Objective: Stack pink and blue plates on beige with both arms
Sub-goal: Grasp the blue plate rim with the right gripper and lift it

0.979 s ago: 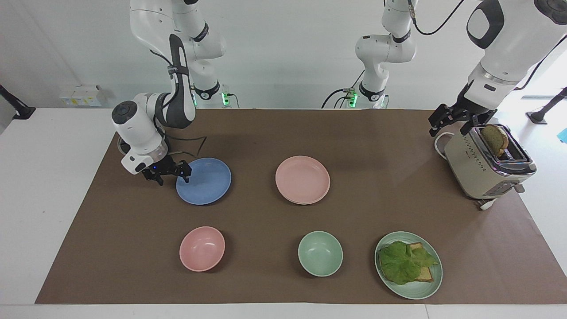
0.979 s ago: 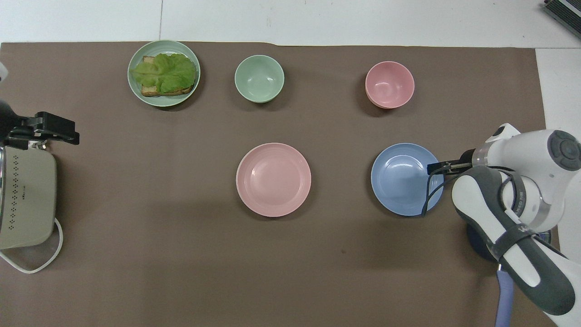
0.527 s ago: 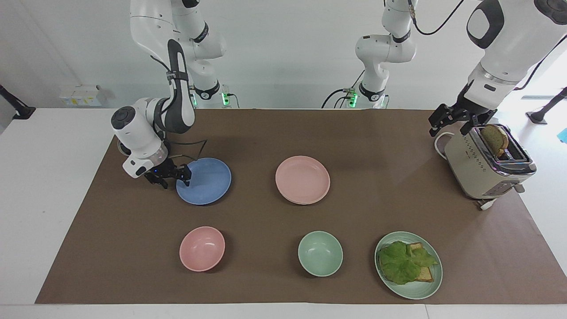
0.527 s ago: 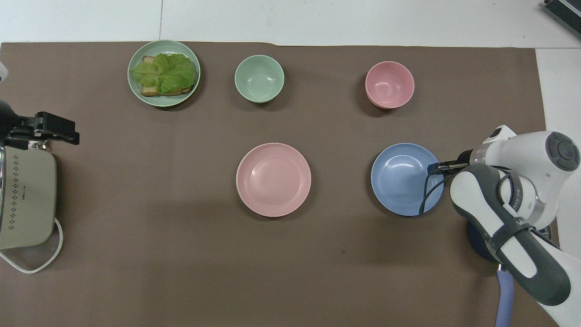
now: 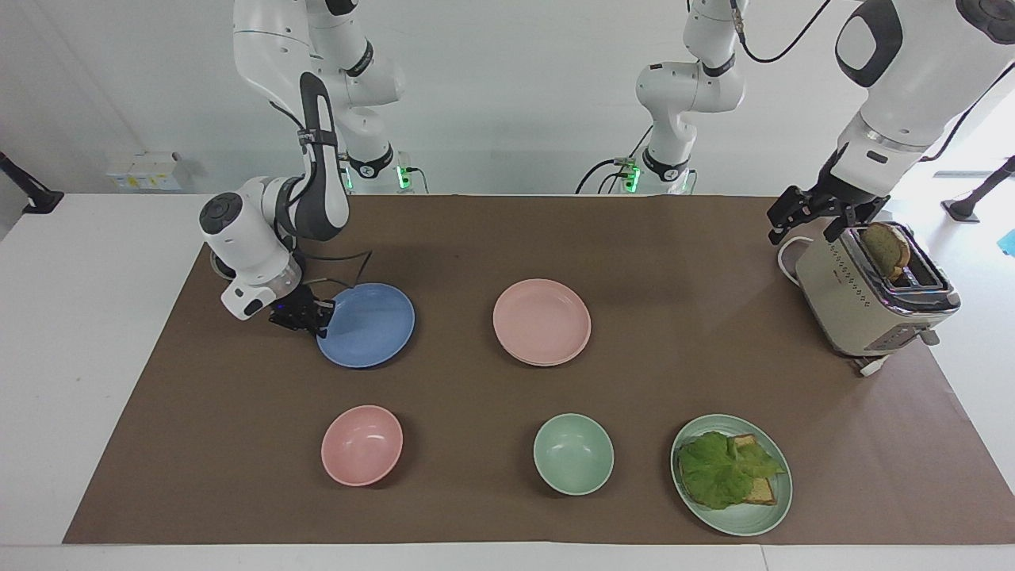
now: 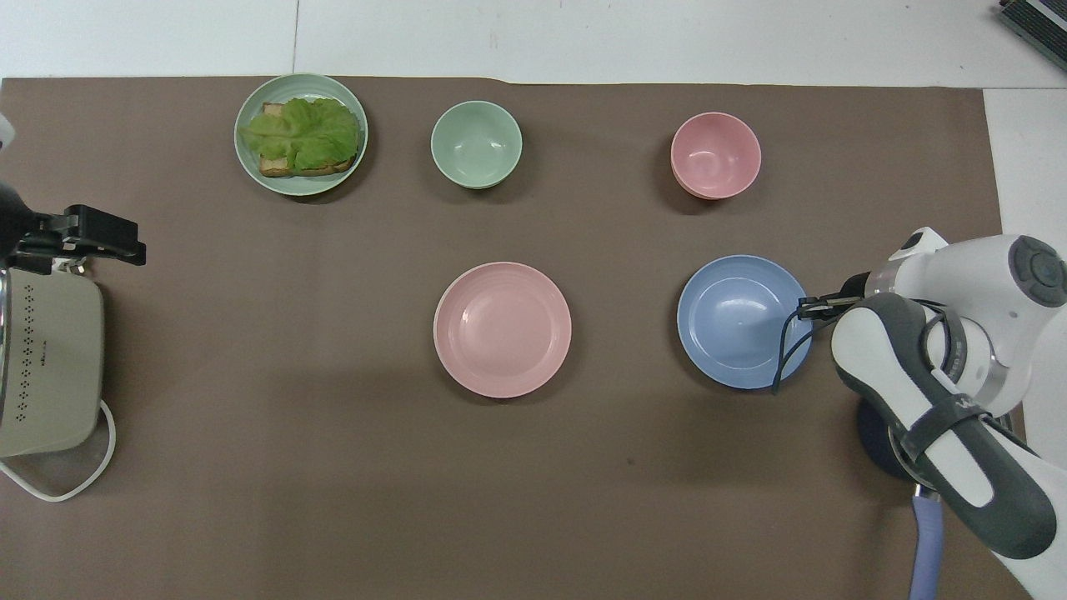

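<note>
The blue plate [image 5: 373, 325] [image 6: 738, 321] lies on the brown mat toward the right arm's end. My right gripper [image 5: 317, 313] [image 6: 804, 310] is low at the plate's rim on the right arm's side and shut on that rim. The pink plate [image 5: 541, 319] [image 6: 502, 327] rests mid-table; a thin second rim shows under its edge, and I cannot tell whether that is the beige plate. My left gripper [image 5: 802, 228] [image 6: 100, 237] waits open in the air over the toaster's end, holding nothing.
A beige toaster [image 5: 868, 297] [image 6: 46, 367] with bread in its slot stands at the left arm's end. Farther from the robots are a pink bowl [image 5: 361, 445], a mint bowl [image 5: 572, 454] and a mint plate [image 5: 765, 515] with lettuce and bread.
My right gripper has gone from open to shut on the blue plate's rim, drawing in slightly. The blue plate has shifted a little. The left arm has not moved.
</note>
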Controlling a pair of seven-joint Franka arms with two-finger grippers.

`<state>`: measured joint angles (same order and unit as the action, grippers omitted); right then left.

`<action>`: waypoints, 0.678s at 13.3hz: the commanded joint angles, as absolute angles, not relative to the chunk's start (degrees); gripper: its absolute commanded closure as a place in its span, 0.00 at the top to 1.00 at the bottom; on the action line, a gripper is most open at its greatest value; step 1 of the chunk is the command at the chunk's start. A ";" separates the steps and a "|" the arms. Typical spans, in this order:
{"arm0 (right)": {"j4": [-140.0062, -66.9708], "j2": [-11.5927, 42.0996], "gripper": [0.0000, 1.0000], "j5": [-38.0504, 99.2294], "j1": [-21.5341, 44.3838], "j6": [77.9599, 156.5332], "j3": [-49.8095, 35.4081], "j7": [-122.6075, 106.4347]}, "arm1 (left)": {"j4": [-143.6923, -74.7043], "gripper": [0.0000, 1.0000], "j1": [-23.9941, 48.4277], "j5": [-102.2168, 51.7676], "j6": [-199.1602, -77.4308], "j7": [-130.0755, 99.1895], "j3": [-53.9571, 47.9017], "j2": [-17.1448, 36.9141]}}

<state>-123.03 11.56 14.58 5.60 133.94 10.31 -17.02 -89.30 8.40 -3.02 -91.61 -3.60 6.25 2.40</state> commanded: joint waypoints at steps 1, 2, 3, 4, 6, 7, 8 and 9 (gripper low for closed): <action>-120.07 11.17 0.00 16.17 4.05 130.09 10.11 -18.98 | -89.82 1.00 8.09 -1.85 -91.14 -3.08 5.89 1.67; -119.80 10.12 0.00 16.17 3.87 129.30 10.19 -19.25 | -89.82 1.00 8.09 -1.85 -91.14 -3.08 5.89 1.67; -119.79 8.98 0.00 16.17 3.87 128.68 10.37 -19.68 | -89.82 1.00 8.09 -1.85 -91.14 -3.16 5.89 1.67; -119.79 7.57 0.00 16.17 3.52 127.63 10.37 -19.69 | -89.82 1.00 8.09 -1.85 -91.14 -3.08 5.89 1.67; -119.01 4.50 0.00 16.17 3.16 124.38 10.37 -19.60 | -89.82 1.00 8.09 -1.85 -91.14 -3.16 5.89 1.67; -117.87 3.44 0.00 16.08 3.08 122.10 10.46 -19.16 | -89.82 1.00 8.09 -1.85 -91.14 -3.16 5.89 1.67; -116.30 2.99 0.00 16.00 3.16 119.47 10.37 -18.64 | -89.82 1.00 8.09 -1.85 -91.14 -3.16 5.89 1.67; -114.45 3.08 0.00 16.00 3.51 117.53 10.37 -17.15 | -89.82 1.00 8.09 -1.85 -91.14 -3.08 5.89 1.67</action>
